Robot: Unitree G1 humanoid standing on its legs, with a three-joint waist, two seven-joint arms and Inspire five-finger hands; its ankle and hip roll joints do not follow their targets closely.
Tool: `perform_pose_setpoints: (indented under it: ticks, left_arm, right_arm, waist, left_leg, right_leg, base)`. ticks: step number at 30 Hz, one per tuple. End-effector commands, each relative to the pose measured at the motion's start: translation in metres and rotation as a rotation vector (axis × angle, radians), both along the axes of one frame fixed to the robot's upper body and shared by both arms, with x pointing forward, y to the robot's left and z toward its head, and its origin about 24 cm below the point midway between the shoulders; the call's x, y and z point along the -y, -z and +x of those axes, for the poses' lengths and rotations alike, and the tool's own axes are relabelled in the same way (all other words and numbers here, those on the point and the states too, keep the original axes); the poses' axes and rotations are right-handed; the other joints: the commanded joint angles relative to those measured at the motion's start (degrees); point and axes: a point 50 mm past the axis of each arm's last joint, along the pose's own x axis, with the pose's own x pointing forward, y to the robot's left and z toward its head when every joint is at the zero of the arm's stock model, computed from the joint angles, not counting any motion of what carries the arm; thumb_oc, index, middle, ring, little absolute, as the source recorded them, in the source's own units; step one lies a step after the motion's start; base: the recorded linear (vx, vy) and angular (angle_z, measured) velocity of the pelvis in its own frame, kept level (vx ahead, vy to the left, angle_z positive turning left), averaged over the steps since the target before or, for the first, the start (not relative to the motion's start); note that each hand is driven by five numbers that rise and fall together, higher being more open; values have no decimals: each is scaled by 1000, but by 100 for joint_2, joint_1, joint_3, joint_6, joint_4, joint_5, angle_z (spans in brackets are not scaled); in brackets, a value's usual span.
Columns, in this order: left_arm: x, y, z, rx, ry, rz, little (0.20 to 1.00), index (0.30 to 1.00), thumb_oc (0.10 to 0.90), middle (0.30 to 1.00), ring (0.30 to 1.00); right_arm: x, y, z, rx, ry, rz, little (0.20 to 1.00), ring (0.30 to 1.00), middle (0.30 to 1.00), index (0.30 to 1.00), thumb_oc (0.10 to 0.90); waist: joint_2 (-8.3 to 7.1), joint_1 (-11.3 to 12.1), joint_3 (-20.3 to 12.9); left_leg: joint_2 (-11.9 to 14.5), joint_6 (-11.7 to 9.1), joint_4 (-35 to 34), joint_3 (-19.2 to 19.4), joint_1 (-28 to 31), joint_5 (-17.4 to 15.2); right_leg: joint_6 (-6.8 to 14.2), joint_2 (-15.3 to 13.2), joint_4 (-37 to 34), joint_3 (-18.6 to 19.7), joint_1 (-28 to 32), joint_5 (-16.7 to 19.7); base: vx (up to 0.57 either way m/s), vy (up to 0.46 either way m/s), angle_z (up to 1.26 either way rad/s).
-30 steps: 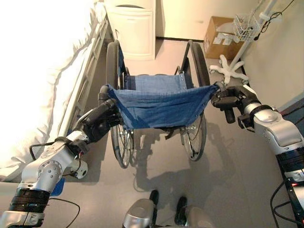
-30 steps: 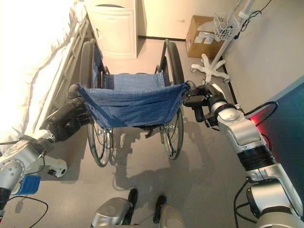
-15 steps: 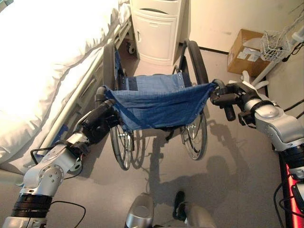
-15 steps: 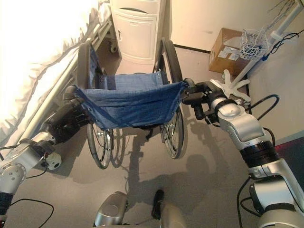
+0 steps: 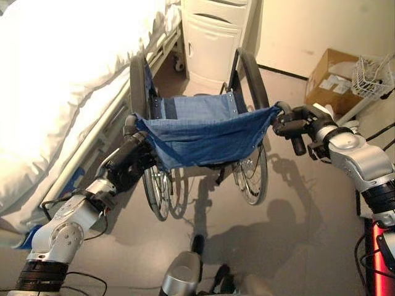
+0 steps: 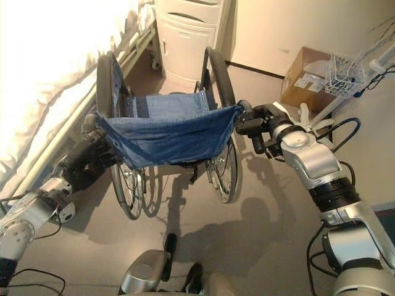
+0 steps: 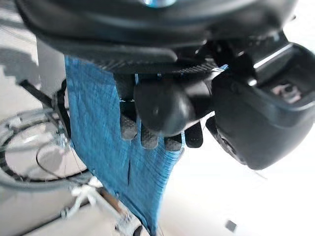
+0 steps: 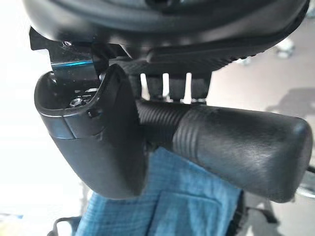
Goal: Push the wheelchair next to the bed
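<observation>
Now the wheelchair [image 5: 200, 132] sits closer alongside the bed [image 5: 55, 92], each robot hand [image 5: 137, 154] [image 5: 295, 126] gripping its push handle.

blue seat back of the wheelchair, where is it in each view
Left eye view: seat back in the middle, stretched between the left hand and right hand.
Right eye view: seat back left of centre, between the same hands.
Left wrist view: blue cloth hanging past the fingers.
Right wrist view: blue cloth beyond the black push handle.
Shared landmark: the wheelchair's spoked wheel, seen also in the left wrist view.
</observation>
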Motion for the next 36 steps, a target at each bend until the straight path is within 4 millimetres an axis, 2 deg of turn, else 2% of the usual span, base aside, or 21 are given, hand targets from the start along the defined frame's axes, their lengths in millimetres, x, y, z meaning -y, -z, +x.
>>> perform_pose_setpoints:
  ticks: [1,4,6,7,9,10,11,12,13,15,17,20,23,26,36]
  left_arm:
    - [-26,-92,6,454,-79,11,300,300,400,300,300]
    - [-35,-98,6,465,-78,15,300,300,400,300,300]
    - [-38,-102,7,470,-69,21,300,300,400,300,300]
    - [-39,-106,8,467,-64,26,300,300,400,300,300]
    - [-39,-105,9,462,-65,29,300,300,400,300,300]
    - [-39,-107,10,461,-70,37,300,300,400,300,300]
    - [-39,-111,10,469,-68,40,300,300,400,300,300]
    - [-39,-113,11,473,-66,40,300,300,400,300,300]
    - [-39,-119,12,500,-63,35,300,300,400,300,300]
    - [-36,-123,14,527,-70,25,300,300,400,300,300]
    - [-32,-124,16,534,-79,16,300,300,400,300,300]
    - [-21,-115,15,512,-64,12,300,300,400,300,300]
    - [-22,-107,15,498,-61,5,300,300,400,300,300]
    - [-20,-102,14,495,-64,4,300,300,400,300,300]
    - [-27,-92,14,451,-100,7,300,300,400,300,300]
  right_arm:
    - [-31,-31,-8,198,-250,-44,300,300,300,300,400]
    - [-32,-29,-7,208,-241,-30,300,300,300,300,400]
    - [-30,-26,-8,217,-233,-21,300,300,300,300,400]
    - [-26,-25,-10,226,-231,-5,300,300,300,300,400]
    - [-26,-25,-11,227,-236,1,300,300,300,300,400]
    - [-26,-25,-13,234,-248,1,300,300,300,300,400]
    - [-25,-27,-15,240,-251,-6,300,300,300,300,400]
    - [-25,-28,-15,243,-250,-8,300,300,300,300,400]
    - [-25,-30,-17,259,-245,-19,300,300,300,300,400]
    - [-26,-33,-17,275,-247,-27,300,300,300,300,400]
    - [-30,-34,-17,277,-256,-26,300,300,300,300,400]
    - [-27,-40,-17,253,-239,-35,300,300,300,300,400]
    - [-27,-41,-14,243,-221,-32,300,300,300,300,400]
    - [-34,-36,-14,237,-225,-36,300,300,300,300,400]
    - [-34,-29,-14,212,-213,-33,300,300,300,300,400]
  waist:
    - [136,-224,-1476]
    - [134,-178,-1581]
    - [117,-180,-1612]
    - [143,-236,-1588]
    - [167,-282,-1580]
    - [243,-358,-1530]
    - [281,-377,-1500]
    - [284,-383,-1484]
    - [345,-421,-1415]
    - [412,-469,-1340]
    - [425,-486,-1311]
    - [336,-444,-1434]
    - [255,-416,-1547]
    - [239,-425,-1605]
    - [261,-456,-1722]
  left_leg:
    - [-65,-616,-407,-149,-712,420]
    - [-206,-453,-466,-207,-607,312]
    - [-336,-304,-548,-258,-500,257]
    - [-398,-186,-619,-349,-333,207]
    - [-394,-158,-613,-414,-257,176]
    - [-324,-210,-566,-497,-150,140]
    - [-290,-263,-543,-561,-129,139]
    - [-286,-283,-531,-596,-107,127]
    - [-222,-359,-502,-710,1,61]
    - [-108,-435,-512,-786,176,-53]
    - [-35,-457,-571,-773,251,-89]
    - [37,-532,-669,-805,283,-56]
    - [91,-597,-691,-772,240,-39]
    - [144,-631,-731,-741,248,-40]
    - [256,-677,-834,-649,364,-69]
  right_leg:
    - [315,292,161,-160,305,-3]
    - [472,233,681,-173,268,98]
    - [702,192,1398,-94,84,480]
    - [1010,196,2431,70,-311,1038]
    - [1126,218,2849,224,-615,1247]
    - [1036,-10,2648,152,-863,1032]
    - [943,-139,2378,50,-851,827]
    - [910,-209,2163,34,-859,799]
    - [800,-416,1404,-18,-893,712]
    - [743,-661,773,-72,-964,793]
    - [774,-710,676,-74,-998,853]
    - [708,-587,102,-115,-694,750]
    - [653,-539,-177,-186,-522,786]
    - [624,-529,-317,-219,-429,803]
    - [615,-553,-395,-294,-317,757]
  base:
    - [281,93,10]
    - [220,104,-15]
    - [186,121,-3]
    - [147,101,3]
    - [108,50,12]
    - [111,-5,32]
    - [91,-27,38]
    - [32,-94,27]
    - [2,-93,16]
    - [-18,-106,4]
    - [26,-109,6]
    - [114,-133,25]
    - [61,-63,33]
    - [51,-29,6]
    - [19,-2,-1]
